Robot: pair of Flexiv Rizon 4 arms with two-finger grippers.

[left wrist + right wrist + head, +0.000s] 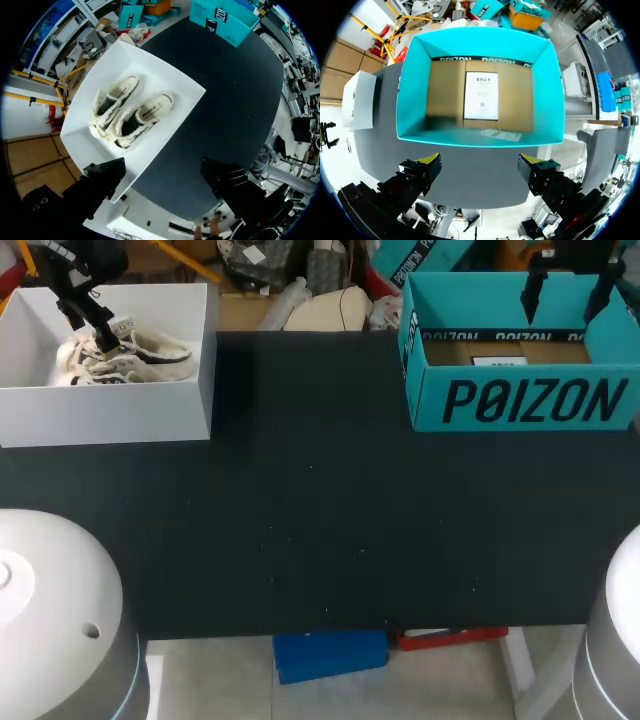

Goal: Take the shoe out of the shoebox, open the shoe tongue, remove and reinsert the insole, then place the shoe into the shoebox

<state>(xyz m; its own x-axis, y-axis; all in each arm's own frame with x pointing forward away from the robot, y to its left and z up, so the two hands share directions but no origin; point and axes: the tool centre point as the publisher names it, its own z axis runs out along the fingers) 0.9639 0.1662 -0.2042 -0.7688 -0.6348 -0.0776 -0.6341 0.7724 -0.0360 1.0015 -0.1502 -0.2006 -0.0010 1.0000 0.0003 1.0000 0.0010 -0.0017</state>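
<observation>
Two cream shoes with dark trim (120, 358) lie side by side in an open white box (110, 410) at the table's far left. My left gripper (100, 325) hangs over them, open and holding nothing. In the left wrist view the shoes (127, 112) lie in the white box (170, 80), ahead of the open left gripper (165, 177). An open teal shoebox (520, 400) stands at the far right. My right gripper (570, 290) is above it, open and empty. In the right wrist view the open right gripper (480, 167) faces the teal box (410, 90), which holds only a white sheet (481, 95) on its cardboard floor.
The black tabletop (320, 520) spreads between and in front of the two boxes. The white bases of my arms stand at the near left (50, 600) and near right (620, 640) corners.
</observation>
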